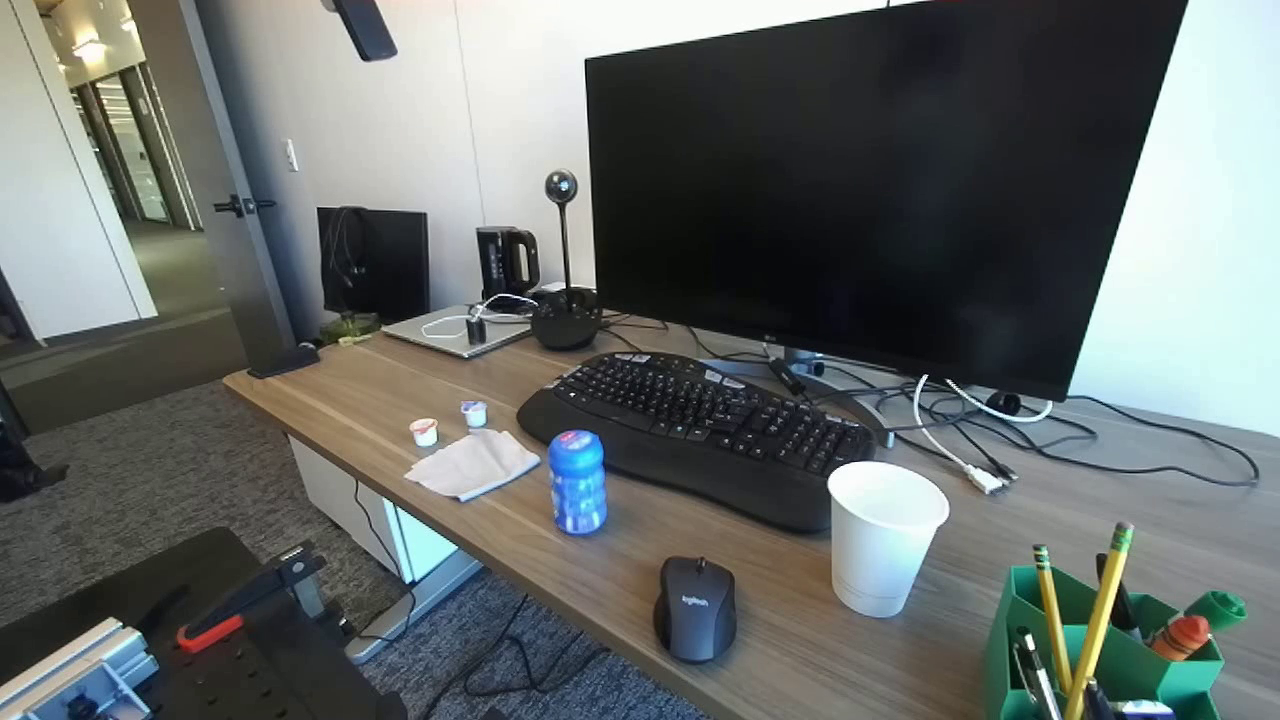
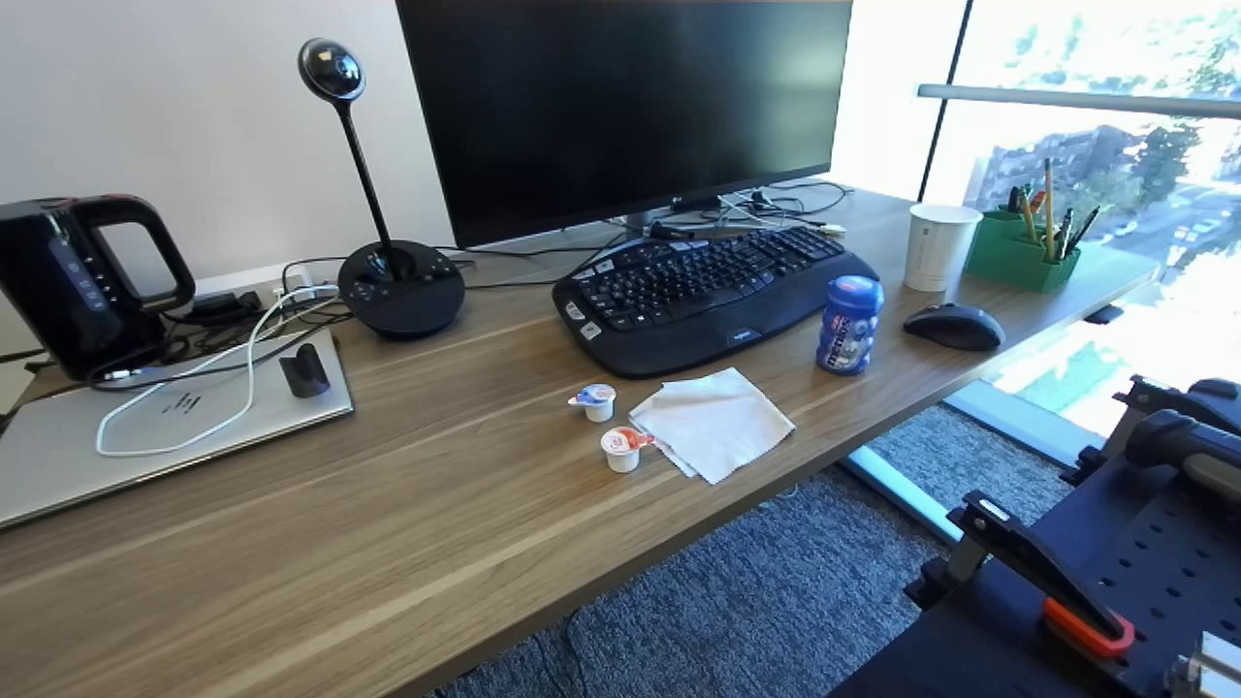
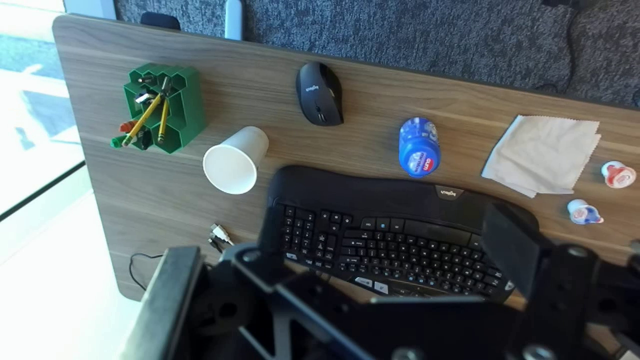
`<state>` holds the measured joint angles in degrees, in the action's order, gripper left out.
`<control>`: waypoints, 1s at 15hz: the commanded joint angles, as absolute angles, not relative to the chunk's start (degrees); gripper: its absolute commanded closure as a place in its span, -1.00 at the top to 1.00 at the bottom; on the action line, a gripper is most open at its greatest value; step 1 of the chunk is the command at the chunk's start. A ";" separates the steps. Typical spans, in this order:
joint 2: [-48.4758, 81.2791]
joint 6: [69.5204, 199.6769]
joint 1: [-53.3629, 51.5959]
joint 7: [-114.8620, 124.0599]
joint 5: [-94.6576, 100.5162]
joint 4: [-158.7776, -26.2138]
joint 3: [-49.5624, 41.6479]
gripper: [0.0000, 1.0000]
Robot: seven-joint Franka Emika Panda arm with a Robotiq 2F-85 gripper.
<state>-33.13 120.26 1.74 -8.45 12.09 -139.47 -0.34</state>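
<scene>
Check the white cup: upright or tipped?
Upright: in both exterior views the white cup stands on its base on the desk, open rim facing up.

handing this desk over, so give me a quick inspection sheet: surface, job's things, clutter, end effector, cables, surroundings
Surface: wood-grain desk, no spill seen.
Job's things: keyboard, partly hidden by the end effector in the wrist view.
Clutter: mouse, upright white cup, upright blue gum bottle, green pen holder; red-topped small cup and blue-topped small cup beside a white cloth.
End effector: jaws apart, nothing seen held.
Cables: black and white cables tangle beneath the monitor; a white connector lies loose on the desk.
Surroundings: open door, window, black perforated platform with clamps.
</scene>
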 commanded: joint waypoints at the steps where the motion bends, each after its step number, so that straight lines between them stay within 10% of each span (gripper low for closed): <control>1: -32.25 117.27 1.05 -8.13 12.33 -139.79 0.00 1.00; 15: -16.78 116.02 3.14 1.64 12.05 -133.63 -0.33 1.00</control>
